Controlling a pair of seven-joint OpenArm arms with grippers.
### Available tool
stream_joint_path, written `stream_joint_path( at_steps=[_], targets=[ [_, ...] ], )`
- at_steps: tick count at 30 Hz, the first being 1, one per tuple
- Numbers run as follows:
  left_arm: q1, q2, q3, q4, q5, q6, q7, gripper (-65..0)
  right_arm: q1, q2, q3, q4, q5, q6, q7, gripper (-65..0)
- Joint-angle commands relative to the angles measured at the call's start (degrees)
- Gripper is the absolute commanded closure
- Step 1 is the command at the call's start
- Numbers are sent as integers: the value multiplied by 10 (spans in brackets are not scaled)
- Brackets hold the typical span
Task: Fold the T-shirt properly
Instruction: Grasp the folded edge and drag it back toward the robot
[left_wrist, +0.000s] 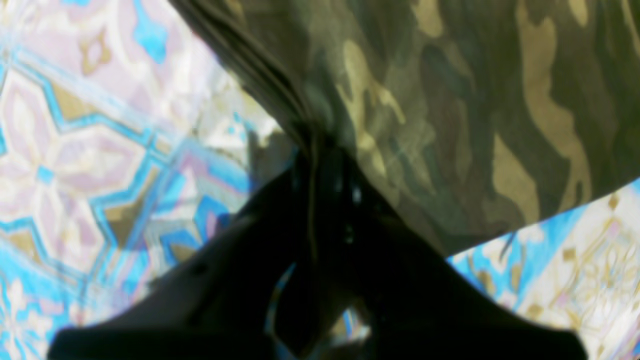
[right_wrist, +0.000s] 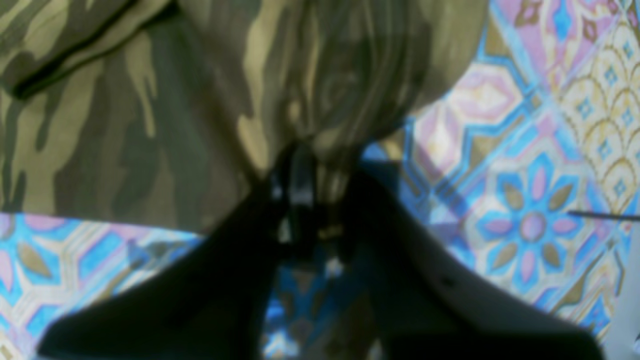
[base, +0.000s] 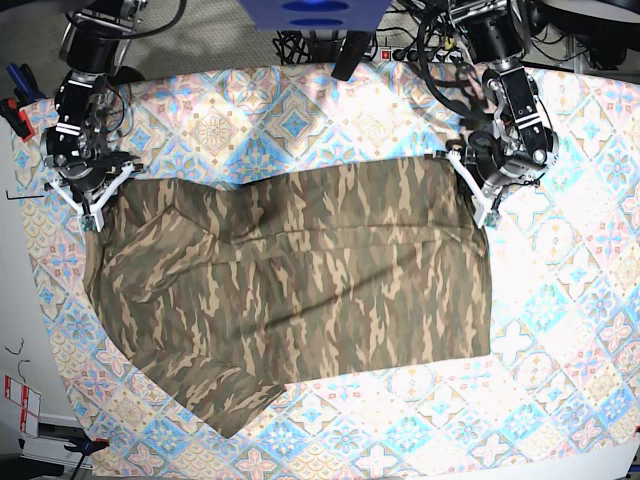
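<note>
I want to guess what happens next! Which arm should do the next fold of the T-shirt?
Neither alone, probably both. The left gripper and right gripper each pinch a far corner of the T-shirt, so lifting together looks best.

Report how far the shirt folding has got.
Done: the shirt lies spread on the patterned cloth, and its far side is already folded over; one sleeve sticks out at the near edge. In hand: the left hand and right hand are each shut on a far corner of the shirt, fabric bunched between the fingers in both wrist views. Left: the remaining folds, near sleeve included.
</note>
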Motion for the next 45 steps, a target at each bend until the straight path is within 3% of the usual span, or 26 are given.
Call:
stream_joint_path(
  at_steps=[1,7,17,21,26,30,34,40,43,45],
  targets=[
    [18,-4,-2,25,9,-2,14,-8,-14,2,12,8,-6,15,-18,-31],
    [73,-4,-3,105,9,-2,18,-8,-73,-5,46,60,-6,29,-17,-31],
    [116,-17,-31,118,9,-2,14,-8,-145,-8,54,103,-5,29,-13,-31],
    [137,-20,-32,121,9,-2,10,-8,-159,-8,56,103,-5,36,-13,-31],
    [162,-20,-33,121,9,-2,-9,-8,-161,-24,106,104,-6,38,-14,-31],
    [180,-20,-38,121,9,-2,-19,-8,-173,-26,121,104,-6,65,-15,-31],
    [179,-20,-64,120,9,-2,-19,-8,-176,-31,145,100,-6,87,-14,-31],
    [163,-28,-64,120,10,-2,-15,-12,-173,-40,159,109,-8,89,-16,-35],
    [151,-28,-64,117,11,-2,-14,-32,-172,-40,159,109,-8,89,-17,-69],
    [150,-27,-64,118,11,-2,-14,-86,-172,-40,158,109,-9,89,-17,-121]
  ],
)
